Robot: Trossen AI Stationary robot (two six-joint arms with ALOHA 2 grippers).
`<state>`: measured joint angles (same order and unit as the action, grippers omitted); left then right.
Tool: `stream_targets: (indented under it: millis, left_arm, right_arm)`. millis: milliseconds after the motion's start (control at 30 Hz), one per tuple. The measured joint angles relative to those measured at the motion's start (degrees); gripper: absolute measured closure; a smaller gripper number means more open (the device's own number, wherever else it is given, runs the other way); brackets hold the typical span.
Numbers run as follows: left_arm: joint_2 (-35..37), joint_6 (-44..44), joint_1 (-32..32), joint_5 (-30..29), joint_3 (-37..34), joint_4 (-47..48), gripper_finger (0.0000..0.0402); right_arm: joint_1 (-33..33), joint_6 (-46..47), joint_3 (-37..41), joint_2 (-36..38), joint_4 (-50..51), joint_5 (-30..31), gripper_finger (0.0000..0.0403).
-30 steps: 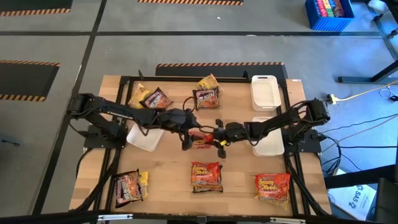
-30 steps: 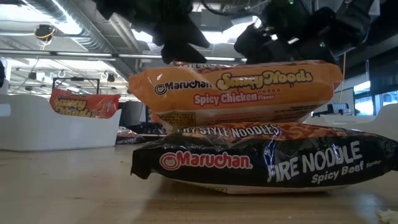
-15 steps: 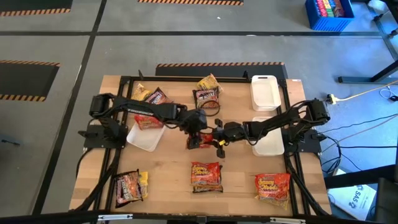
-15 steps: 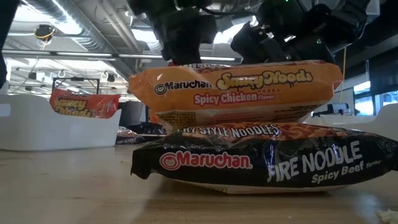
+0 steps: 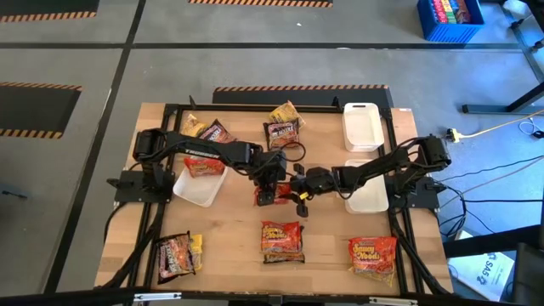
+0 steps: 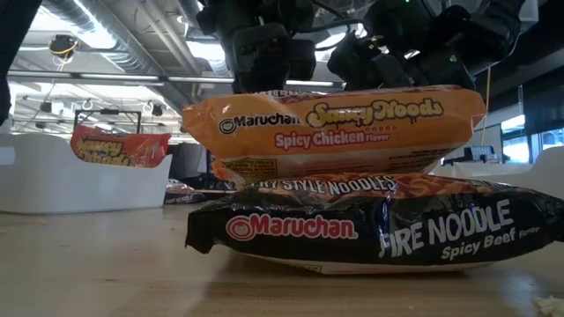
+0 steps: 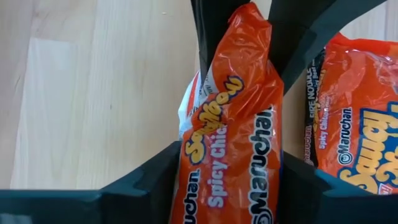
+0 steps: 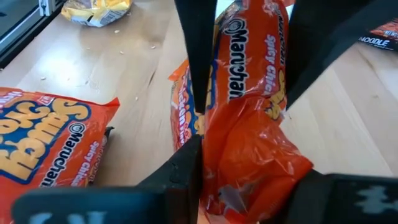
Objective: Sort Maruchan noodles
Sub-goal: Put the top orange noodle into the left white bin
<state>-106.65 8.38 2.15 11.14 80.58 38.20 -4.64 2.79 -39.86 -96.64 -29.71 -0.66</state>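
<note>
A red-orange Maruchan packet (image 7: pixel 231 143) hangs between both grippers over the table's middle (image 5: pixel 272 194). My right gripper (image 8: pixel 249 168), reaching in from the table's right, is shut on one end of it. My left gripper (image 7: pixel 230 186), reaching in from the left, is open with one finger beside each long edge of the same packet; whether they touch it, I cannot tell. In the low view both grippers (image 6: pixel 264 44) (image 6: pixel 397 44) show only as dark shapes behind a stack of two packets (image 6: pixel 335 132). My right gripper pinches the packet's crumpled end (image 8: pixel 249 149) between its two fingers, coming level from the table's right, with the fingers lying along the packet. In the right wrist view the same fingers (image 7: pixel 211 37) squeeze that end narrow (image 7: pixel 249 25). The packet stretches away toward my left gripper.
A white tray (image 5: pixel 194 189) at the left holds a red packet (image 5: pixel 204 164); two white trays (image 5: pixel 361 126) (image 5: pixel 371 197) stand at the right. Yellow and dark packets (image 5: pixel 214 133) (image 5: pixel 283 129) lie by the far edge. More lie near: (image 5: pixel 282 240), (image 5: pixel 372 255), (image 5: pixel 177 253).
My left arm has lowered its gripper to the packet in my right gripper, with one finger on each side of it. A red packet now shows in the left tray. My right gripper has kept its hold.
</note>
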Motion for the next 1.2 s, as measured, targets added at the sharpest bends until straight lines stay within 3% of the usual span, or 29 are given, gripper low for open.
stream_targets:
  millis: [167,333,633,933,1200]
  left_arm:
    - [0.0,-0.5,0.0,-0.8,0.0,0.3,0.0251]
    - [2.9,-1.2,-0.1,-3.4,-0.2,3.9,0.0276]
    - [13.8,0.0,-1.3,-12.3,-0.2,15.8,0.0286]
    - [24.7,6.5,-5.5,-23.9,-1.1,34.6,0.0287]
    - [34.3,9.6,-6.8,-24.8,-13.1,37.4,0.0287]
  right_arm:
    - [0.2,2.8,0.0,0.0,0.0,0.1,0.0306]
    - [0.2,2.3,0.0,1.5,0.2,-2.5,0.0248]
    - [0.1,-0.2,0.0,12.0,12.8,-4.5,0.0168]
    - [0.1,-0.3,0.2,13.1,16.8,-3.8,0.0163]
    - [0.1,-0.5,0.2,13.0,16.4,-3.4,0.0166]
